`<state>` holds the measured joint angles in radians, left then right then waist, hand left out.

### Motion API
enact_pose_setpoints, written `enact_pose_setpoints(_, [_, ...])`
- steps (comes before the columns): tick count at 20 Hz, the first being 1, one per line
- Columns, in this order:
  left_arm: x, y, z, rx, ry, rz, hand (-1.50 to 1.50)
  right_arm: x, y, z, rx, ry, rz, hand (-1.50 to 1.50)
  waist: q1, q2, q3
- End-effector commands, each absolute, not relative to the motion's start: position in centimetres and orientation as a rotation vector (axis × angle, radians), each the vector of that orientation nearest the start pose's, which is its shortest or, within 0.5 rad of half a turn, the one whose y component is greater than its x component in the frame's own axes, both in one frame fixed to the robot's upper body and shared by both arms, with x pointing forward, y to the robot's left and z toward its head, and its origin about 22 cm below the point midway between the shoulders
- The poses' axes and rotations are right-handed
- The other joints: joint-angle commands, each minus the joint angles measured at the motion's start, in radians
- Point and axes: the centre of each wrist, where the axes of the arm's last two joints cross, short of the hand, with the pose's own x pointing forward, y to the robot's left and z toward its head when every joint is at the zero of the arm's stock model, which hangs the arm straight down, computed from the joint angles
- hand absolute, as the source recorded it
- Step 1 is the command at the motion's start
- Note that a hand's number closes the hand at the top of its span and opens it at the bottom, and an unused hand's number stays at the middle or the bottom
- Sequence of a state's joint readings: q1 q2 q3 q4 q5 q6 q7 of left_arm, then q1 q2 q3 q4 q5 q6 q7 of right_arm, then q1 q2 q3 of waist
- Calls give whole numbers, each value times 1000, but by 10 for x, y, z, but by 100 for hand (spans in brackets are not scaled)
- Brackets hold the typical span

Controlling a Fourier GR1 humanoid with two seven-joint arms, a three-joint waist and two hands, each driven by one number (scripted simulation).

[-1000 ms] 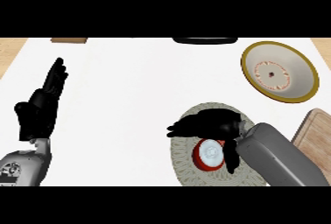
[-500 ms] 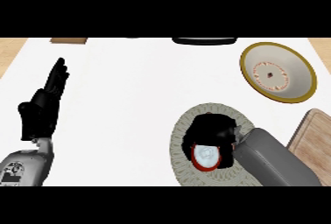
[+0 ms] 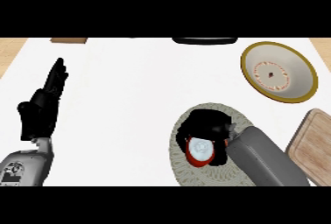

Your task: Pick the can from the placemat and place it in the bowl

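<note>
A red can (image 3: 199, 152) with a pale lid stands on the round woven placemat (image 3: 194, 175) at the lower right. My right hand (image 3: 205, 124) is at the can's far and right sides, its black fingers curled round the can's sides. The bowl (image 3: 279, 72), cream inside with a yellow rim, sits at the upper right, apart from the hand. At the left my left hand (image 3: 43, 107) rests open with fingers pointing up, holding nothing.
A wooden board (image 3: 315, 146) lies at the right edge beside the placemat. A dark object (image 3: 203, 40) and a brown block (image 3: 68, 40) sit along the far edge. The white counter (image 3: 129, 87) stretches between the hands.
My right hand has come down and closed round the can on the placemat. The left hand has stayed in place.
</note>
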<state>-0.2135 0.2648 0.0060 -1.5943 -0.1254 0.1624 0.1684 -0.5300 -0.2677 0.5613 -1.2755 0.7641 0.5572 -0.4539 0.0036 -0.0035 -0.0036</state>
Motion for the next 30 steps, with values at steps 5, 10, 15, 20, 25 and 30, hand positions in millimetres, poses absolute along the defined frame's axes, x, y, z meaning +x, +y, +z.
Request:
enact_pose_setpoints(5, [287,271,75,413,-1648,-168,0,347,-130,29,-344,-1237,1308,150,-11,12,-2])
enact_pose_setpoints(10, [293,258,81,366,-1674,-209,0,362,-106,66,-578,-1262,920,150,49,10,3])
enact_pose_setpoints(15, [296,251,87,320,-1664,-219,0,369,-79,119,-747,-1431,536,150,81,4,4])
enact_pose_setpoints(20, [302,245,89,342,-1663,-210,0,373,-41,156,-926,-1426,313,150,53,3,2])
enact_pose_setpoints(25, [292,252,81,385,-1654,-189,0,380,-24,157,-1086,-1361,220,150,30,4,3])
enact_pose_setpoints(30, [283,257,85,385,-1665,-185,0,407,-67,142,-1133,-1364,93,150,20,7,4])
